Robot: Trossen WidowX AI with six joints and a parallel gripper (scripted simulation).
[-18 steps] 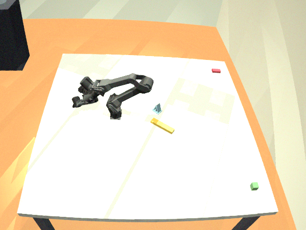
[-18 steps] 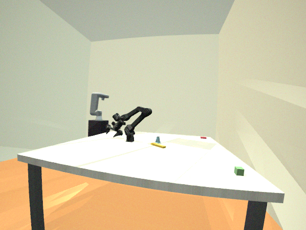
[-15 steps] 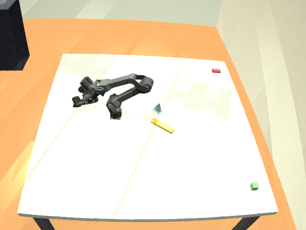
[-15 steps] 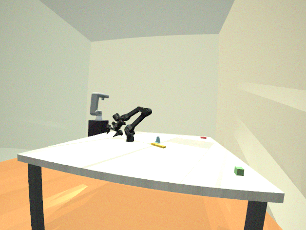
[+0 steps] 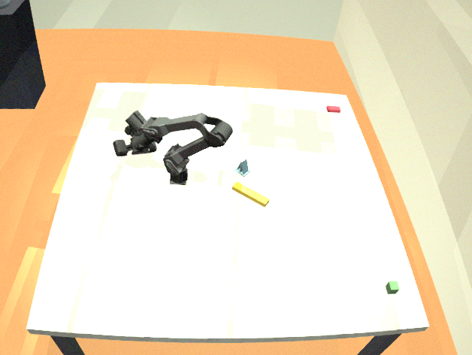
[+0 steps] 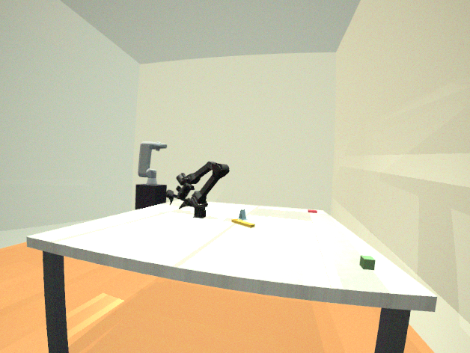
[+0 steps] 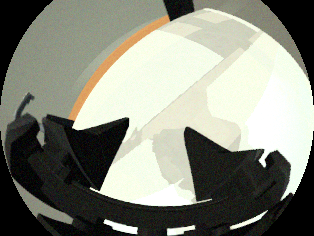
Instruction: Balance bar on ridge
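Yellow bar (image 5: 250, 193) flat on the table (image 5: 228, 267), not yet picked up.

It lies centre frame in the top view, just below the blue ridge (image 5: 242, 167) and apart from it. The gripper (image 5: 131, 147) hangs upper left, well away, jaws open with nothing between them, probably because the reach toward the bar is not yet made.

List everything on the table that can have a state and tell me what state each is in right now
Yellow bar: lying flat on the table, beside the ridge, not on it.
Blue ridge: upright, nothing resting on it.
Gripper: open, holding nothing, away from the bar.
Red block: flat near the far corner.
Green cube: sitting near the table's near right edge.
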